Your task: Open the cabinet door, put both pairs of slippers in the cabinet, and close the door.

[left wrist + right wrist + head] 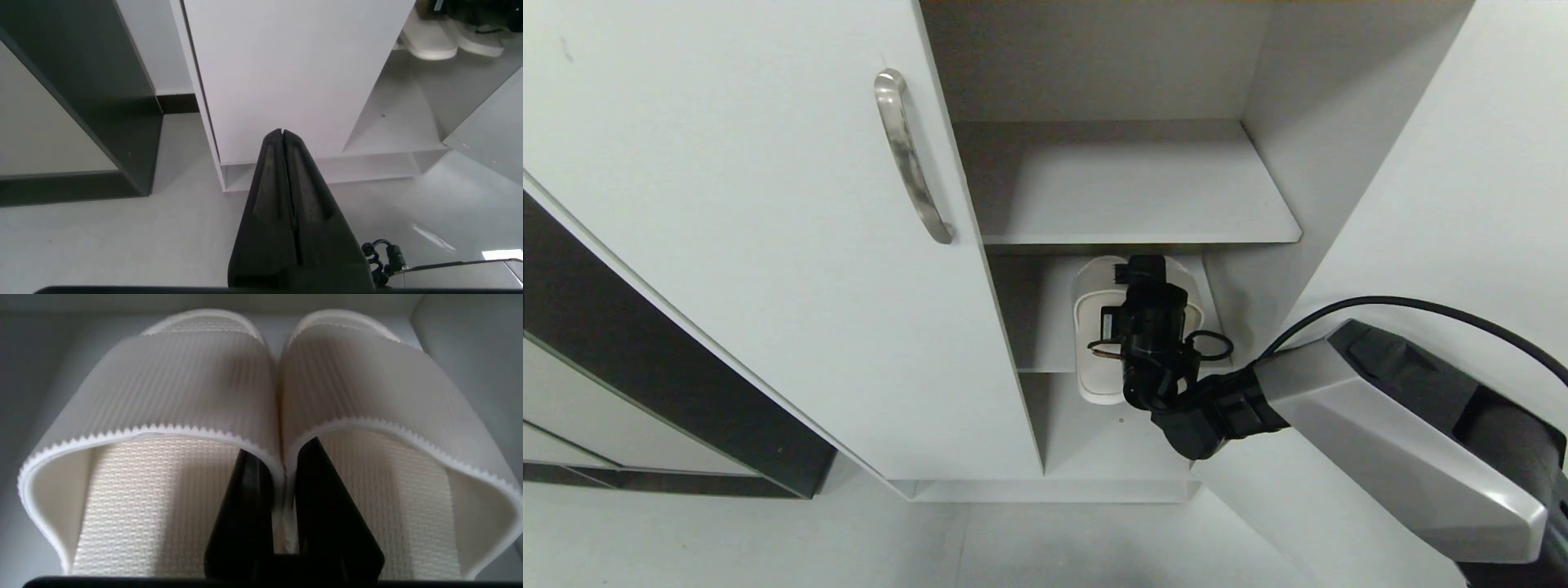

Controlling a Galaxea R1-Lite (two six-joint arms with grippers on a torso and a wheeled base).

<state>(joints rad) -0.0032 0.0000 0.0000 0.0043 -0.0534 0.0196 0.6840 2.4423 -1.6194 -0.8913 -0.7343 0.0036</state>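
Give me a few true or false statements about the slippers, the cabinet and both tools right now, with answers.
1. The right tool pinches the pair of cream ribbed slippers by their adjoining inner edges. True.
2. The left tool is spread wide open. False: its fingers are pressed together.
3. The slippers lie on the upper shelf. False: they are in the compartment below it.
4. The white cabinet door with the curved metal handle is shut. True.

Dim, even light; shelf point(1127, 188) shadowed at the back; glare streaks the door handle point(912, 163).
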